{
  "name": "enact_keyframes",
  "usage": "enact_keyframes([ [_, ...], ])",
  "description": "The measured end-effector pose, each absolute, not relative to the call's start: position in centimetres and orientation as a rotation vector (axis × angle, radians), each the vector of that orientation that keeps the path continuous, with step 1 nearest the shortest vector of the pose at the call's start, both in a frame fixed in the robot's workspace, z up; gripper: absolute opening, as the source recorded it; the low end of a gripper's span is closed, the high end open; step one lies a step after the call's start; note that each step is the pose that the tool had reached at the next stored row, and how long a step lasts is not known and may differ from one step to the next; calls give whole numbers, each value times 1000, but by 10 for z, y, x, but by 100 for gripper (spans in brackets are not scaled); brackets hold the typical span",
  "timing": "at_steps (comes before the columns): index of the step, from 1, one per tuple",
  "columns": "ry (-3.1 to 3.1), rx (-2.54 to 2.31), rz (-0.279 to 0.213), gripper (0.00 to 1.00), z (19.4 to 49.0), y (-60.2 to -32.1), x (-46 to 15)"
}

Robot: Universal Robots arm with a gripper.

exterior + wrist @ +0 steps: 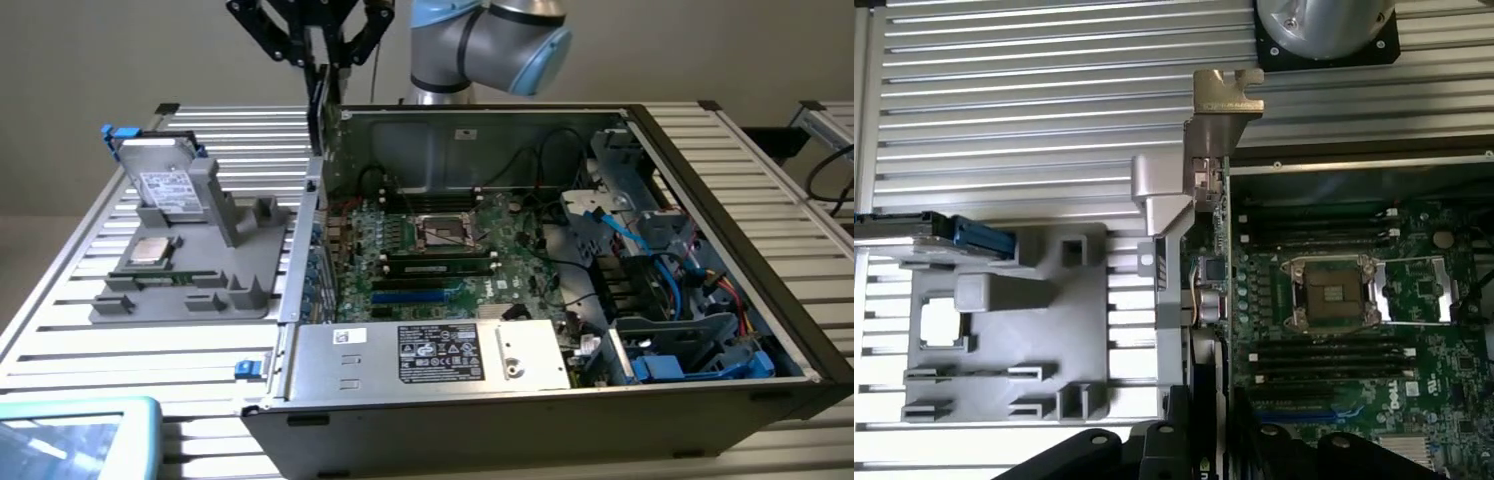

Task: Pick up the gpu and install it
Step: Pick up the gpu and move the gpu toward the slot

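A robotics lab or test workshop: a slatted aluminium-profile surface [80, 310] carries an open desktop computer case [534, 430] and a grey parts fixture [187, 300], with an industrial robot arm [494, 40] behind them and a plain wall [107, 60] beyond.

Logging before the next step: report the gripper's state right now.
Gripper: closed on the gpu, which it holds upright and edge-on above the rim of the open computer case.
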State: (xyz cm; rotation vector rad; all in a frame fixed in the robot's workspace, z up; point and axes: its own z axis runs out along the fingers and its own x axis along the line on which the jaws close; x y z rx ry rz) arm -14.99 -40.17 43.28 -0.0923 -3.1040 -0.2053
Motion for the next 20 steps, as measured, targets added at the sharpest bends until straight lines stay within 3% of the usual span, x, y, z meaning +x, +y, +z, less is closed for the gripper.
enact_keyframes([
  [20,-3087,-93,-239,27,433,-412,-80],
])
